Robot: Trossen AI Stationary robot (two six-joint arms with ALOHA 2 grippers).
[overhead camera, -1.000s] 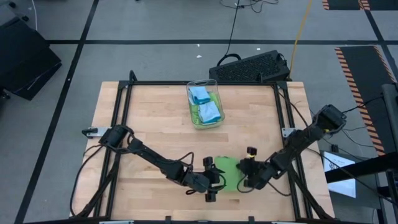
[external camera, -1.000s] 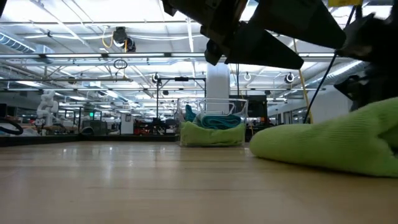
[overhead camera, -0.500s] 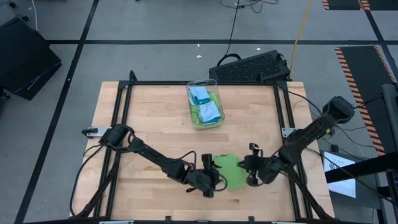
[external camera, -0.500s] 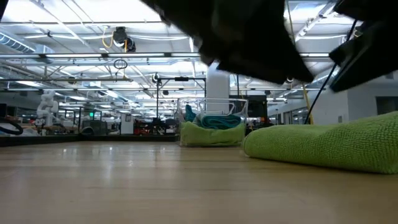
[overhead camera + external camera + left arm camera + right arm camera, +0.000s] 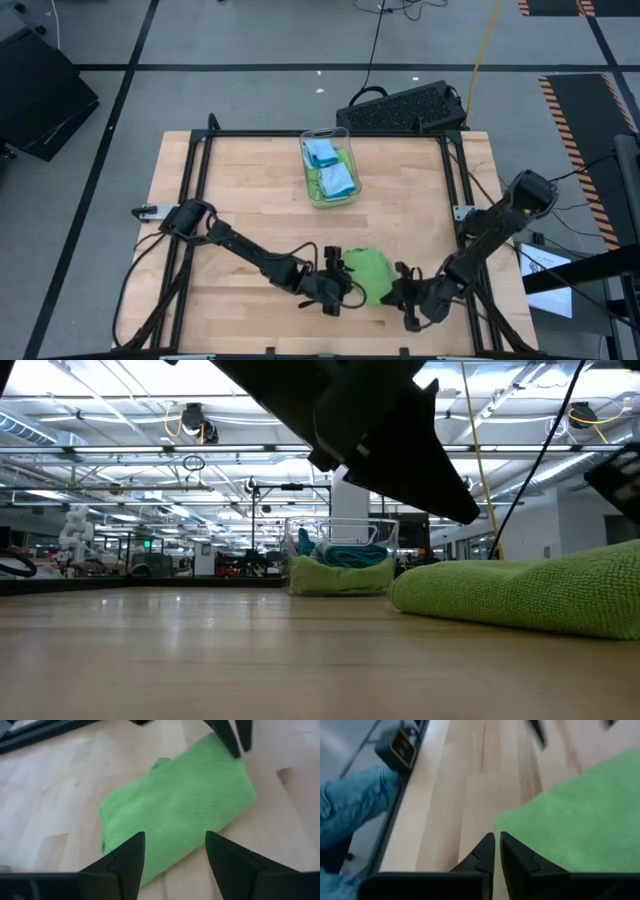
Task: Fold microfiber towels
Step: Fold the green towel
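near the table's front edge, the left gripper (image 5: pixel 338 290) hovers with fingers spread, empty, over a folded lime green towel (image 5: pixel 367 274) lying flat on the wooden table (image 5: pixel 250 190). just right of the towel, the right gripper (image 5: pixel 408 300) is clenched on nothing. farther back, a clear bin (image 5: pixel 330 166) holds more blue and green towels (image 5: pixel 330 172).

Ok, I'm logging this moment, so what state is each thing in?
Green towel: folded, lying flat on the table, not gripped.
Left gripper: open, above the towel.
Right gripper: shut, empty, beside the towel's edge.
Clear bin: upright, holding blue and green towels.
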